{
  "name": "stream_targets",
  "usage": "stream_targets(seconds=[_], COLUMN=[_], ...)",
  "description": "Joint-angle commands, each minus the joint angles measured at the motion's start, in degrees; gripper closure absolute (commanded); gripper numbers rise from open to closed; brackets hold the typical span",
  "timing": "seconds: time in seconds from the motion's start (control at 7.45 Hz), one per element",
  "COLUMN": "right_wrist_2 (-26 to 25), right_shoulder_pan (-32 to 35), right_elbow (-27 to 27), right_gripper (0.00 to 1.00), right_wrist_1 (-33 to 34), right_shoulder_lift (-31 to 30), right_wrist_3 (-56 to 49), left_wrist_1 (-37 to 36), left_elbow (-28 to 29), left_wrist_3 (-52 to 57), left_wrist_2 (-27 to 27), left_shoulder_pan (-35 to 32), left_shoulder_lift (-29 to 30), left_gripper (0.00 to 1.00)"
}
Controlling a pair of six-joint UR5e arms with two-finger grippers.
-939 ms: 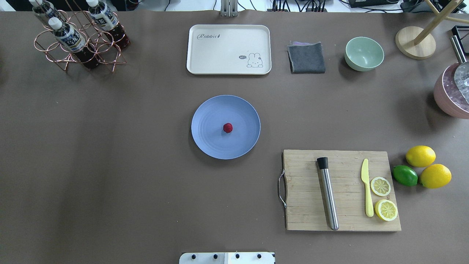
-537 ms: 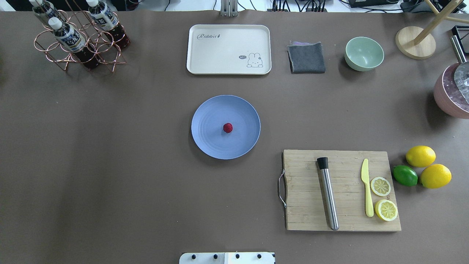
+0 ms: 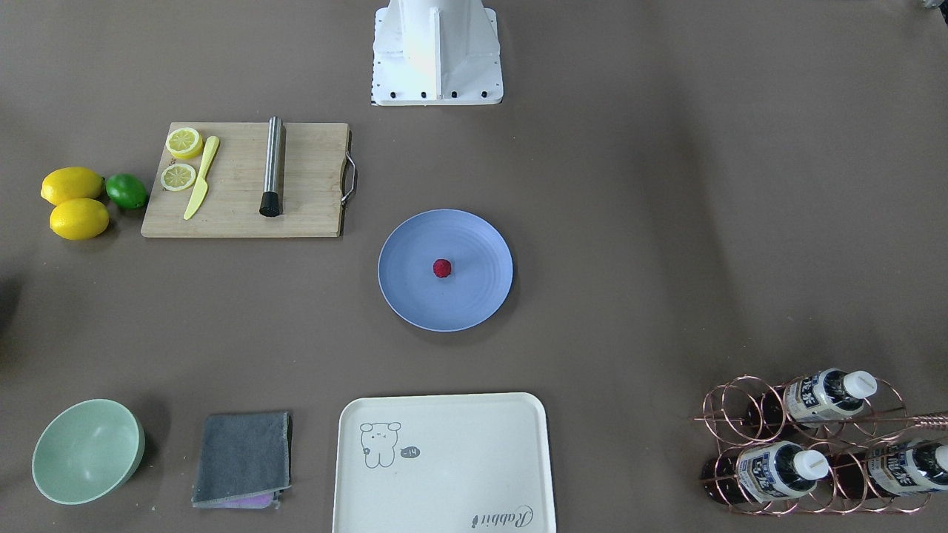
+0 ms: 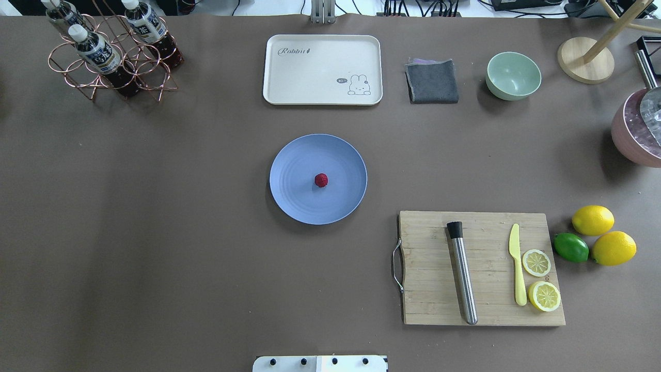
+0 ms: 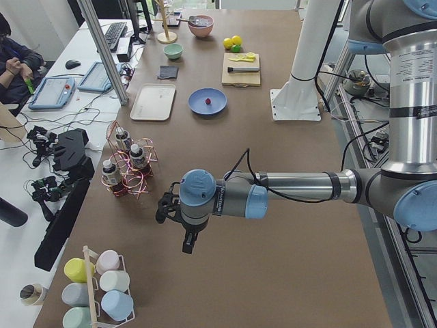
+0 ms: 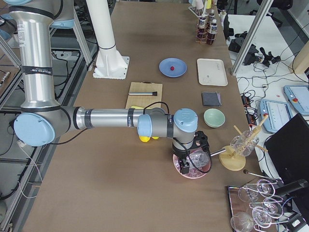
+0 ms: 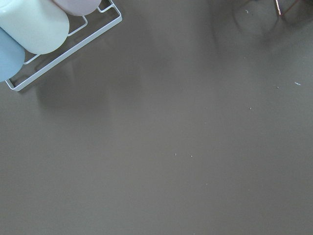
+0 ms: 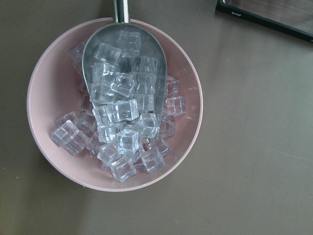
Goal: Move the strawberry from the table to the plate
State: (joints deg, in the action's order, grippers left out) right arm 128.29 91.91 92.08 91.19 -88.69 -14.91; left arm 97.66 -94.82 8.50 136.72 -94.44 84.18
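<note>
Strawberry [image 4: 320, 180] lies on plate [image 4: 294, 204]; left tool [image 5: 187, 246], right tool [image 6: 185, 169] (side views only) openness unclear.

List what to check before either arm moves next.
1. Strawberry on the plate, near its centre: ok.
2. Plate flat on the table, apart from the cutting board: ok.
3. Left gripper far from the plate, above bare table: ok.
4. Right gripper far from the plate, above the ice bowl: ok.
5. Jaws open or shut, either gripper: cannot tell.
</note>
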Motion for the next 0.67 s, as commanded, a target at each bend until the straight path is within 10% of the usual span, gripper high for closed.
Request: stream_targets(seconds=[0.0, 0.54], right_wrist_2=[0.1, 0.5], right_shoulder_pan=[0.0, 0.0], right_elbow=[-0.1, -0.1], right_gripper=[0.0, 0.0], right_wrist_1=[0.0, 0.0], right_shoulder_lift=[-0.4, -0.5], right_wrist_3=[0.1, 0.1], left_wrist_1=[0.0, -0.1], left_elbow=[1.1, 2.7], left_wrist_3=[-0.2, -0.1], left_wrist_2=[0.1, 0.1], left_shoulder_pan=[0.0, 0.3], left_shoulder_lift=[0.0, -0.4], left_gripper=[0.02, 0.02])
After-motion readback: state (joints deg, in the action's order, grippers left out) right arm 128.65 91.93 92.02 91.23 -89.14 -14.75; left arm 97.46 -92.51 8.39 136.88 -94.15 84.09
